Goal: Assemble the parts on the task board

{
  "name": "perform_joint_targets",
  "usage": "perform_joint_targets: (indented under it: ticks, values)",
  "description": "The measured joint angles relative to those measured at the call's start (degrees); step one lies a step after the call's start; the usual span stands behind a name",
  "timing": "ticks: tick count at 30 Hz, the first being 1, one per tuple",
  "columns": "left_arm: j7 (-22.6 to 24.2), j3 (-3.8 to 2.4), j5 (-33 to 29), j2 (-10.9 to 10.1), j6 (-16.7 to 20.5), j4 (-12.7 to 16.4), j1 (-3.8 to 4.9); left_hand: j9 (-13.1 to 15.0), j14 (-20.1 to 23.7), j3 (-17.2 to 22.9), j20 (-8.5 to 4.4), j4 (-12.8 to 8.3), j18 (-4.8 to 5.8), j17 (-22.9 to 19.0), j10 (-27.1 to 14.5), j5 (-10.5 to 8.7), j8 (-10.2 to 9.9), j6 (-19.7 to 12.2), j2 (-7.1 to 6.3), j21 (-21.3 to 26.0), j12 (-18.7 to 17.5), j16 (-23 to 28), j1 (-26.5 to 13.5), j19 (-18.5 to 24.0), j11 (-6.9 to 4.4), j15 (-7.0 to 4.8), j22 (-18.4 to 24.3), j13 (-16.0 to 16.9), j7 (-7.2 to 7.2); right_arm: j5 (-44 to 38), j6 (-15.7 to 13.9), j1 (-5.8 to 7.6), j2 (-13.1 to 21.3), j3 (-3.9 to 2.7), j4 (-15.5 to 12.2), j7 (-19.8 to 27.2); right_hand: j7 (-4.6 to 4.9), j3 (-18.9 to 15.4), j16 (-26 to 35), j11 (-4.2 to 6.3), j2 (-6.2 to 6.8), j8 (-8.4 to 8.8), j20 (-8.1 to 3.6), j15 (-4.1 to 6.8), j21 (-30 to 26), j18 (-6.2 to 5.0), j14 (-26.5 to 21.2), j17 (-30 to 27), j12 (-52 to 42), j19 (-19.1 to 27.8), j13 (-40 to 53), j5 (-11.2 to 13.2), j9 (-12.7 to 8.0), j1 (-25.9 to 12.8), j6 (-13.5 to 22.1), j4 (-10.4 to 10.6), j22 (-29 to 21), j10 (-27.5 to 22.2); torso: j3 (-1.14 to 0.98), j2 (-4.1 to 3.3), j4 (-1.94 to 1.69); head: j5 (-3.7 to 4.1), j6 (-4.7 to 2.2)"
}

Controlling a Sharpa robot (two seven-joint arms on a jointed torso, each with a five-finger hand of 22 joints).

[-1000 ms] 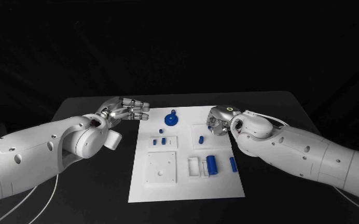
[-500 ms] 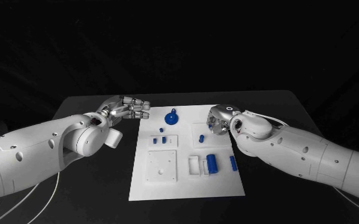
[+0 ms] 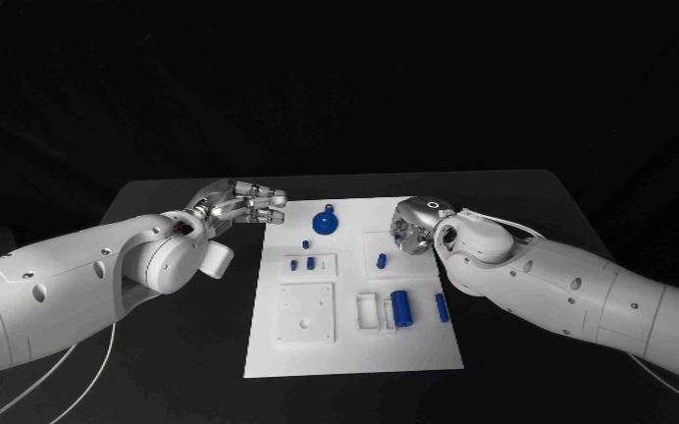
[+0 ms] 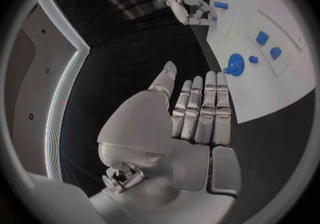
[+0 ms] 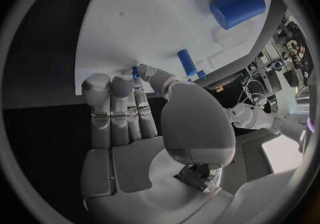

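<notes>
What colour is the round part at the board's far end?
Blue; the round part shows best in the head view.

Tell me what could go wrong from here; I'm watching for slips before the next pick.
The right hand sits low over the task board beside a small blue peg; its fingers could knock the peg aside instead of gripping it. In the right wrist view the thumb hides part of the fingertips, so what they touch is unclear. The left hand hangs at the board's far left corner and might nudge it.
</notes>
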State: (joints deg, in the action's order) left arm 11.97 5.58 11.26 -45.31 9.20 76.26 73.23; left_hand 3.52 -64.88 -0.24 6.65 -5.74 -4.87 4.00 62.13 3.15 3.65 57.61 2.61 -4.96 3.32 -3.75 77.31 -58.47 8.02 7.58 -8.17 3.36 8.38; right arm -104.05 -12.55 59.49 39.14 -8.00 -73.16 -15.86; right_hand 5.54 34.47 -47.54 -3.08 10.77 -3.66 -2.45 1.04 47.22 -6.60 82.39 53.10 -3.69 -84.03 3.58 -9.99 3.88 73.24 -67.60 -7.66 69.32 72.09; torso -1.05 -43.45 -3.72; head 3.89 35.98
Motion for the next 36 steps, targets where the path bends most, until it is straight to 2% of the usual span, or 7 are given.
perform_joint_targets:
  ticks: [5,10,13,16,19,23,36]
  values:
    - [0.0,0.0,0.0,0.0,-0.1,0.0,0.0,0.0,0.0,0.0,0.0,0.0,0.0,0.0,-0.2,0.0,0.0,-0.7,0.0,0.0,0.0,0.0,0.0,0.0,0.2,0.0,0.1,0.0,0.35,-0.1,-0.1,-0.05,-0.1,-0.02,0.0,0.0,0.02,0.0,0.0,0.2,-0.44,0.0,0.0,0.2,0.5,0.02,0.2,0.1,0.0,0.0,0.0,0.0,0.0,0.4,-0.2,0.0,0.0,0.4,0.0,0.0,0.0,0.0,0.08]
    - [0.0,0.0,-0.1,0.1,-0.2,0.0,0.0,0.0,0.0,0.0,0.0,0.0,-0.01,0.0,-0.2,0.0,0.0,-0.7,0.0,0.0,0.0,0.0,0.0,0.0,0.2,0.0,0.1,0.0,0.35,-0.2,-0.2,-0.11,-0.2,-0.02,0.1,-0.1,-0.25,1.4,-0.9,0.54,-1.66,0.01,-0.61,0.92,2.1,0.02,0.1,1.1,0.1,0.0,-0.1,0.5,0.1,1.7,-2.1,-1.4,0.9,2.4,0.01,0.0,0.02,-0.01,0.08]
    - [0.0,0.0,-0.1,0.1,-0.2,0.0,0.0,0.0,0.1,-0.1,0.0,-0.1,-0.01,0.0,-0.2,0.0,0.0,-0.7,0.0,0.0,0.0,0.0,0.0,0.0,0.2,0.12,0.4,0.0,0.35,-0.4,-0.3,-0.14,-0.2,-0.03,0.1,-0.1,-0.54,2.2,-1.1,0.73,-1.88,0.09,-1.08,1.22,2.1,0.13,-0.2,1.3,0.3,0.0,-0.1,0.9,0.2,1.9,-3.4,-2.2,1.2,3.4,0.01,0.0,0.03,-0.01,0.09]
    - [0.0,0.0,-0.1,0.2,-0.3,-0.1,0.0,0.0,0.2,-0.2,0.0,-0.2,0.0,0.0,-0.2,0.0,0.0,-0.7,0.0,0.0,0.0,0.0,0.0,0.0,0.2,0.2,0.5,0.0,0.35,-0.6,-0.3,-0.18,-0.3,-0.05,0.1,-0.1,-1.05,3.0,-1.1,0.31,-2.16,0.26,-1.24,1.51,2.1,0.48,-0.1,1.3,0.5,0.0,-0.1,0.9,0.4,1.6,-4.8,-3.0,1.5,4.0,0.01,0.01,0.04,0.02,0.09]
    - [0.0,0.0,-0.1,0.2,-0.3,-0.1,0.0,0.0,0.2,-0.2,0.0,-0.2,0.0,0.0,-0.2,0.0,0.0,-0.7,0.0,0.0,0.0,0.0,0.0,0.0,0.2,0.2,0.5,0.0,0.35,-0.8,-0.4,-0.22,-0.3,-0.05,0.1,-0.1,-1.13,3.7,-0.6,0.12,-2.56,0.18,-1.37,1.51,2.4,0.54,-0.1,1.3,0.5,0.1,0.0,1.3,0.6,1.2,-5.0,-3.5,1.7,4.2,0.01,0.01,0.04,0.03,0.12]
    - [0.0,0.0,-0.1,0.3,-0.3,-0.1,0.0,0.0,0.2,-0.2,0.0,-0.2,0.0,0.0,-0.2,0.0,0.0,-0.7,0.0,0.0,0.0,0.0,0.0,0.0,0.2,0.2,0.7,0.0,0.35,-1.0,-0.8,-0.31,-0.2,-0.03,0.1,-0.1,-1.15,4.1,-0.4,0.12,-2.56,0.17,-1.64,1.51,2.4,0.9,-0.1,1.3,0.5,0.0,0.1,1.3,0.6,1.2,-5.0,-3.5,1.7,4.2,0.0,0.01,0.04,0.02,0.14]
    - [0.0,0.0,-0.1,0.3,-0.3,-0.5,0.0,0.0,0.2,-0.2,0.0,-0.2,0.0,0.0,-0.4,0.22,0.0,-0.9,0.0,-0.2,0.0,0.0,0.0,0.0,0.4,0.2,1.0,0.0,0.56,-0.8,-3.0,-0.77,0.3,0.05,-0.3,0.1,-1.37,4.6,-0.2,0.13,-2.3,0.17,-1.64,1.68,2.4,0.95,0.1,1.3,0.3,0.0,0.1,1.6,0.7,1.0,-5.2,-3.3,2.0,4.2,-0.08,0.01,0.06,-0.15,0.04]
